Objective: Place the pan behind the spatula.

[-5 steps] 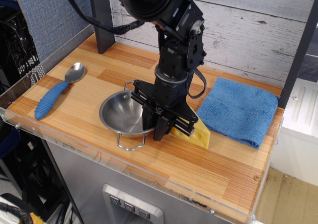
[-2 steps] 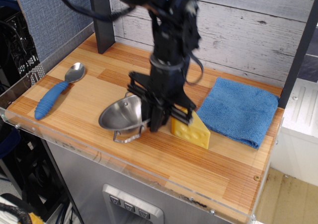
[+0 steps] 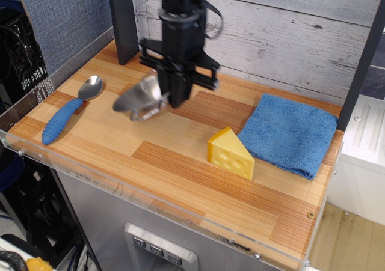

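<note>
The shiny steel pan (image 3: 137,97) hangs tilted above the wooden table, held by its right rim. My gripper (image 3: 171,97) is shut on that rim and carries the pan over the table's back left part. The image there is motion-blurred. The spatula (image 3: 67,113), with a ribbed blue handle and silver spoon head, lies flat at the left edge, to the left of the pan and apart from it.
A yellow cheese wedge (image 3: 230,153) stands at the table's middle right. A folded blue cloth (image 3: 290,133) lies at the right. A dark post (image 3: 122,21) stands at the back left against the plank wall. A clear plastic lip (image 3: 150,214) runs along the front edge.
My gripper has lifted the pan off the table beside the cheese and carried it back and to the left, toward the spatula. The cheese now stands uncovered.
</note>
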{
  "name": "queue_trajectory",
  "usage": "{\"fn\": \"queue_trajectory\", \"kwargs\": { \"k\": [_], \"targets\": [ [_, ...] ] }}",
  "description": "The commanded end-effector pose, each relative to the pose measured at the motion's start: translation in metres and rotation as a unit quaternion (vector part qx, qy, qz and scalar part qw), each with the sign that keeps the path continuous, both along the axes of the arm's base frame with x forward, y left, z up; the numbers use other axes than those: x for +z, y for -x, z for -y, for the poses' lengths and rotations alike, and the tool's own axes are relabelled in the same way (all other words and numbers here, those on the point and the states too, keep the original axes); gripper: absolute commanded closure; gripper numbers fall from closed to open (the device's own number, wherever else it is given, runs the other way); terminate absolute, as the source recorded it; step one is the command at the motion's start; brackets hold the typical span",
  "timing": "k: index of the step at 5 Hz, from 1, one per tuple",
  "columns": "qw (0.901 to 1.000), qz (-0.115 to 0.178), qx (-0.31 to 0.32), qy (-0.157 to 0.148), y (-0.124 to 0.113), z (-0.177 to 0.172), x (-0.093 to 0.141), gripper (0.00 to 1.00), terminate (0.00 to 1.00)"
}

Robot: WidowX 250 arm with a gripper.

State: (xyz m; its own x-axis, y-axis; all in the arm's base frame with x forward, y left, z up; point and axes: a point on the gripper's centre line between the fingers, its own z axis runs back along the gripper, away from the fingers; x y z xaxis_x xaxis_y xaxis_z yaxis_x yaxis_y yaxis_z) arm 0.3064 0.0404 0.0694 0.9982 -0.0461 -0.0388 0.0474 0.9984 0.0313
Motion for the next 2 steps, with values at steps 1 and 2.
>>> {"fn": "queue_trajectory", "kwargs": {
  "k": [1, 2],
  "targets": [
    [0.9989, 0.001, 0.047, 0.006, -0.026, -0.041, -0.005, 1.0, 0.0],
    [0.9984, -0.004, 0.057, -0.002, -0.036, -0.052, -0.011, 1.0, 0.0]
  ]
}}
